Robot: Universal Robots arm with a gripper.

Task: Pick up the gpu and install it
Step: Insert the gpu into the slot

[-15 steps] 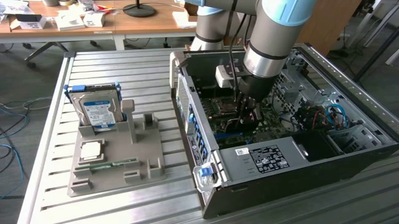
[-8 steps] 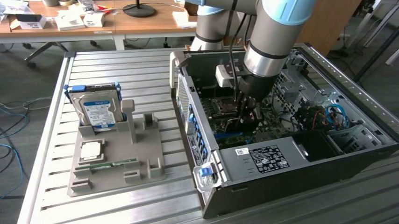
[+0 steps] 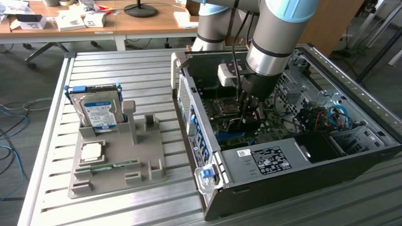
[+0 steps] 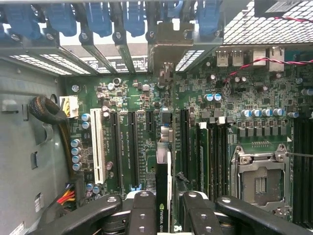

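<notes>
One gripper (image 3: 248, 113), low inside the open computer case (image 3: 351, 155), right of centre in the exterior view. Clamped on the gpu (image 4: 163, 196), with one black finger (image 4: 142, 210) on each side of it. Held on its thin edge, upright over the green board (image 4: 132, 98). Seen edge-on from the wrist, with a small green mark on its dark edge near the fingers. Lined up along the long black slots, with some of them between it and the white slot (image 4: 98, 144). Hard to tell whether touching the board or just above it. Metal end of the gpu close to the row of blue clips (image 4: 132, 19) at the case wall.

Well apart, at the lower left of the exterior view, one grey holder (image 3: 148, 160) on the metal table (image 3: 113, 66). Upright in its back part, a hard drive (image 3: 97, 110) with a blue and white label. In front of that, a small square silver chip (image 3: 92, 151). Nearer the frame's bottom edge, a narrow green memory stick (image 3: 108, 166), on its long edge in its groove.
</notes>
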